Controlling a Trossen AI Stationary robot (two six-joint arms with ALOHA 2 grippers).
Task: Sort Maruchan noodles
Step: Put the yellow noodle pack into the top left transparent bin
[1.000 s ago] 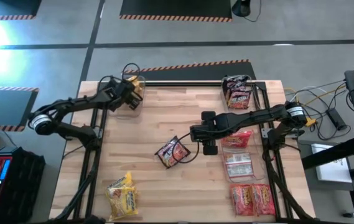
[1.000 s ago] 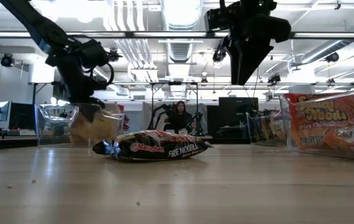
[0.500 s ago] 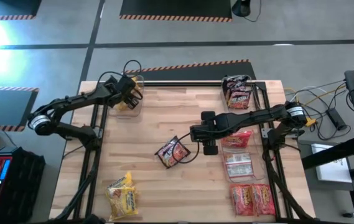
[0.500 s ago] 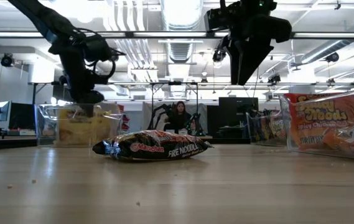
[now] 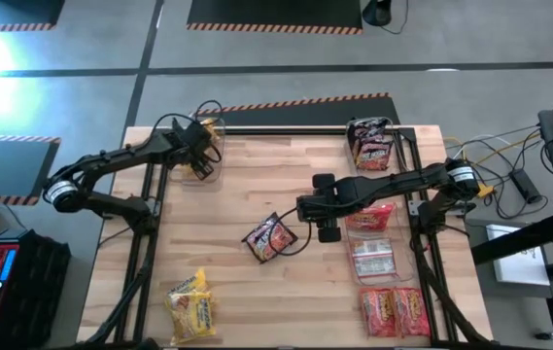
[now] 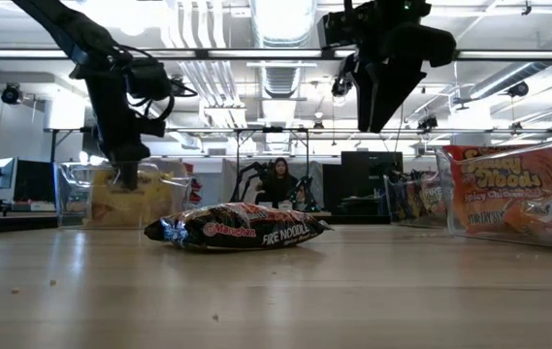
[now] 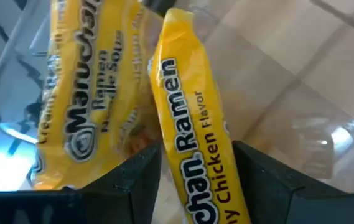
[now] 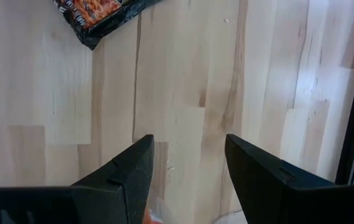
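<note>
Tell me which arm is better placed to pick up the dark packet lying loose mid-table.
Right. The right gripper hangs open beside the dark packet, with nothing between its fingers. The left gripper is off at the far-left bin, a yellow packet between its fingers.

Occlusions and cut-offs, left bin and table centre

Yellow crinkly Maruchan ramen packet (image 7: 195, 143) between the left gripper (image 7: 195, 186) fingers: lower end cut by frame edge. Dark crinkly noodle packet (image 8: 99, 15), 11 o'clock in right wrist view: mostly out of frame. Person (image 6: 279, 181) beyond table: too small for detail.
</note>
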